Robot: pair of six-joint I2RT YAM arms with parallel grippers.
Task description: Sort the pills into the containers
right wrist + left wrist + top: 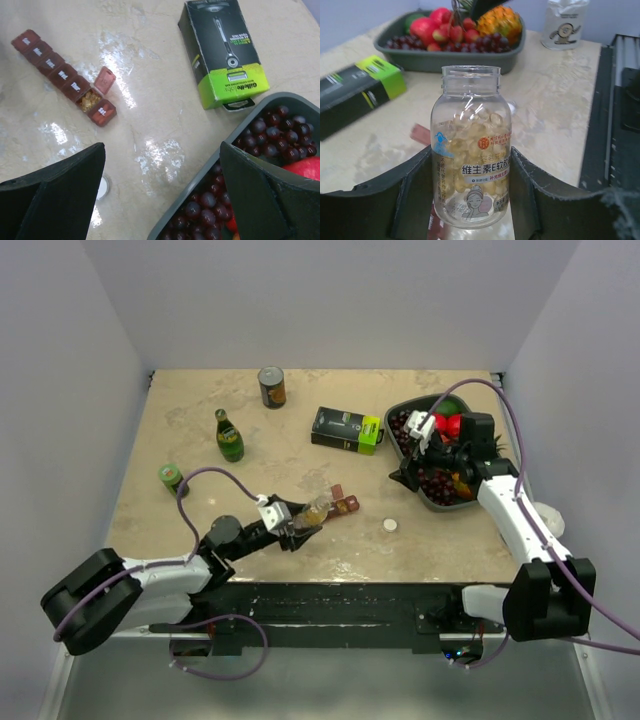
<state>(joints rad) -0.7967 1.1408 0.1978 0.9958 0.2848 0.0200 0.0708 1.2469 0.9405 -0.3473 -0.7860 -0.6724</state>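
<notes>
My left gripper is shut on a clear uncapped pill bottle full of yellow softgel pills; it also shows in the top view, tilted over the dark red containers strip. In the right wrist view the strip lies at upper left, one lid raised, with yellow pills in the open compartment. My right gripper is open and empty, hovering over the left rim of the grey fruit tray. A white bottle cap lies on the table, partly hidden behind my right gripper's left finger in the wrist view.
A black-and-green box lies behind the strip. A green bottle, a dark can and a green-lidded jar stand at the back left. A white bag stands at the table's right edge.
</notes>
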